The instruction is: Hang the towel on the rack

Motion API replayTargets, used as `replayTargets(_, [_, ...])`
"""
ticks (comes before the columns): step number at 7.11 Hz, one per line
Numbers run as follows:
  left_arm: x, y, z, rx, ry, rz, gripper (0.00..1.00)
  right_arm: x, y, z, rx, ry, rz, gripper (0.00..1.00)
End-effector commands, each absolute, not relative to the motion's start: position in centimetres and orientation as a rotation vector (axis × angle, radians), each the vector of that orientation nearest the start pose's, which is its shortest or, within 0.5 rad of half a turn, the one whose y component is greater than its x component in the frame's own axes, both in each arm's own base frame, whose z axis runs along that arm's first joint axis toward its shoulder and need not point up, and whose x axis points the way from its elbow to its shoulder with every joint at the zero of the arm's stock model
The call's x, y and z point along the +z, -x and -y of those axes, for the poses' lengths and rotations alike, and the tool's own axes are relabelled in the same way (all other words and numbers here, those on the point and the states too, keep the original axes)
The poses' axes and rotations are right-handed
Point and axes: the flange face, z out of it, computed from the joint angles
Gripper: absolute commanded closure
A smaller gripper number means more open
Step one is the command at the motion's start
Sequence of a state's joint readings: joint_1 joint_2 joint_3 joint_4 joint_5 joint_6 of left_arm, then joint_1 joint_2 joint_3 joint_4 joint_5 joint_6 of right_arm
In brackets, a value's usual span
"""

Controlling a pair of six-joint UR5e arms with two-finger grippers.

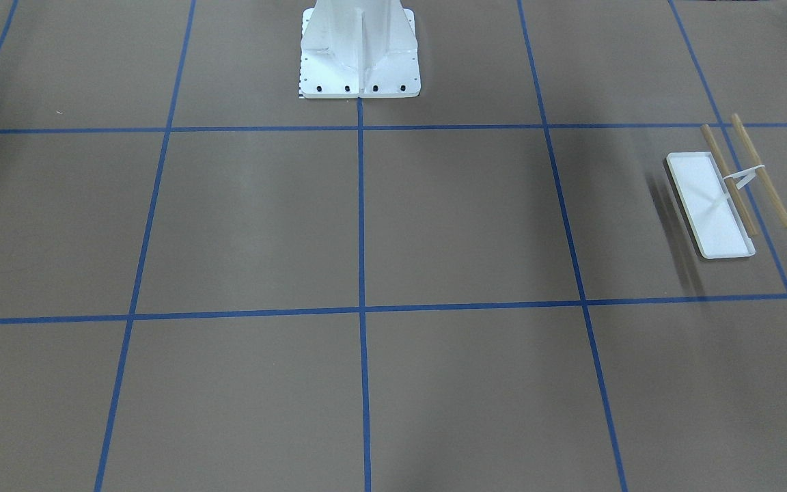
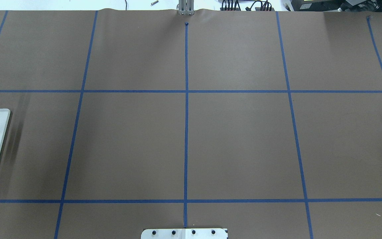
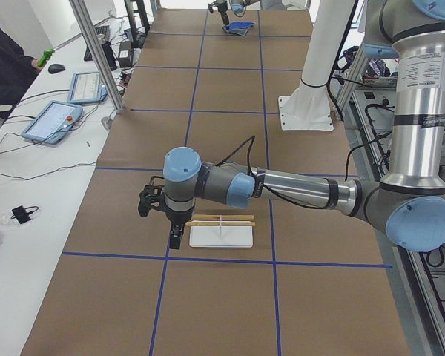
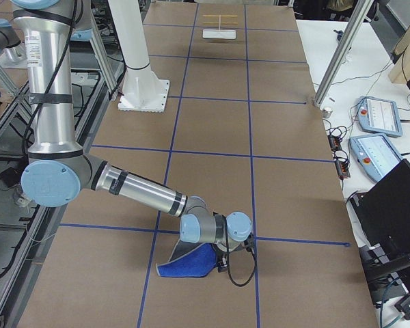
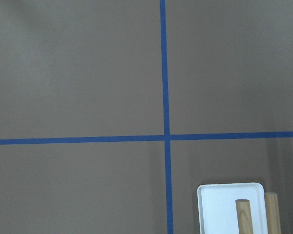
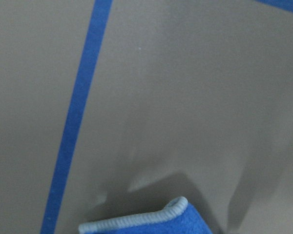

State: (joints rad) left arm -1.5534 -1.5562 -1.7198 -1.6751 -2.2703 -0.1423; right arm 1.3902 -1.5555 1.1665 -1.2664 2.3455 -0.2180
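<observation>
The towel (image 4: 188, 263) is royal blue and lies at the near end of the table in the exterior right view. One side of it is raised at my right gripper (image 4: 223, 257), and I cannot tell if the gripper is shut on it. Its pale stitched corner (image 6: 151, 222) shows in the right wrist view above the paper. The rack (image 1: 711, 205) has a white tray and two tan rods (image 1: 749, 171) and stands at the table's other end. My left gripper (image 3: 162, 221) hovers just off the rack's end (image 3: 221, 236). I cannot tell if it is open.
The large white bolted pedestal (image 1: 359, 61) stands at the robot's side of the table. Blue tape lines (image 2: 186, 116) grid the brown paper. Operator tablets (image 3: 53, 120) and cables lie on the side bench, with a metal post (image 3: 96, 52) beside them.
</observation>
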Motion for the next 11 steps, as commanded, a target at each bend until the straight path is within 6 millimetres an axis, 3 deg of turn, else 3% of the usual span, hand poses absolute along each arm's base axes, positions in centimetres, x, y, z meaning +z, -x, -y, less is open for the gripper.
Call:
replayTargets(1, [58.3, 6.0, 50.1, -0.034, -0.177, -0.711, 0.02, 81.9, 2.1, 46.6, -0.369, 0.064, 0.781, 0.63])
replayTargets(2, [58.2, 6.0, 50.2, -0.033, -0.179, -0.711, 0.02, 82.2, 2.1, 46.5, -0.395, 0.059, 0.783, 0.88])
replayTargets(3, [58.1, 6.0, 50.2, -0.032, -0.180, -0.711, 0.02, 82.2, 2.1, 46.5, -0.401, 0.056, 0.783, 1.00])
replayTargets(6, [57.8, 5.9, 50.5, -0.030, -0.185, -0.712, 0.01, 82.2, 2.1, 46.4, -0.407, 0.053, 0.787, 1.00])
replayTargets(7, [57.7, 5.9, 50.5, -0.031, -0.186, -0.712, 0.02, 81.3, 2.1, 46.9, -0.407, 0.033, 0.800, 1.00])
replayTargets(8, [57.6, 5.9, 50.6, -0.031, -0.187, -0.712, 0.02, 80.0, 1.4, 47.4, -0.389, 0.002, 0.843, 1.00])
replayTargets(10, [56.8, 5.9, 51.2, -0.056, -0.191, -0.717, 0.02, 75.9, -2.8, 48.4, -0.282, -0.100, 0.972, 1.00])
replayTargets(11, [56.5, 5.9, 51.3, -0.079, -0.186, -0.722, 0.02, 74.2, -3.7, 48.8, -0.264, -0.135, 0.994, 1.00])
